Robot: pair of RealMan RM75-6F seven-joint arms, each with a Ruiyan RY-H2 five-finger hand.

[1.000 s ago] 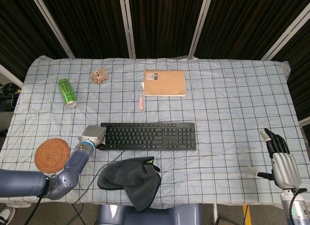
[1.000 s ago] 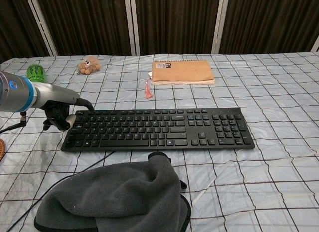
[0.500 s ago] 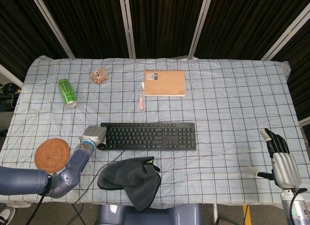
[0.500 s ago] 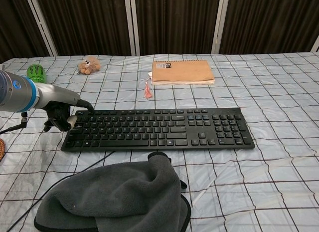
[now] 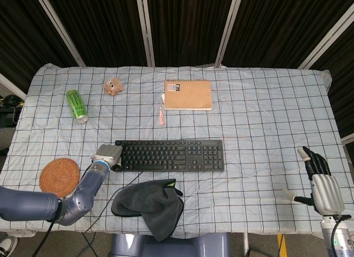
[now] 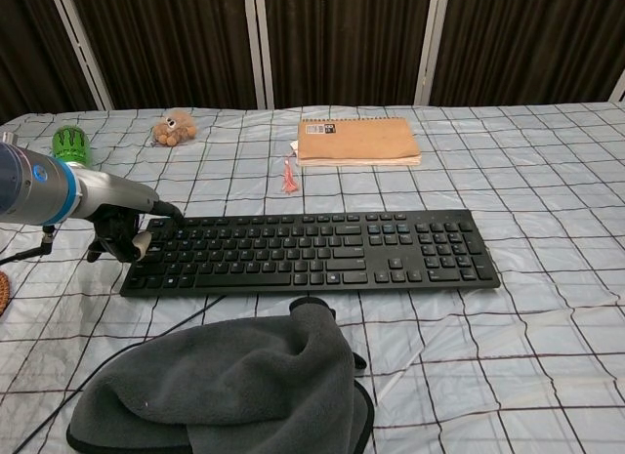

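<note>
Contact only: left hand (image 6: 122, 236), fingers curled, touched the left end of the flat black keyboard (image 5: 169, 155), lying unlifted mid-table on checked cloth (image 5: 265, 119). Right hand (image 5: 319, 177) hovered apart, fingers spread, empty.

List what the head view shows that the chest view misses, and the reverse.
Only the head view shows the right hand, open over the table's right edge, and the whole round woven rattan coaster.

Only the chest view shows the left hand's fingers curled at the keyboard's left end.

Both show the left hand, black full-size keyboard, dark grey folded cloth, tan spiral notebook, green drink can, small brown plush toy and blue-checked tablecloth.
</note>
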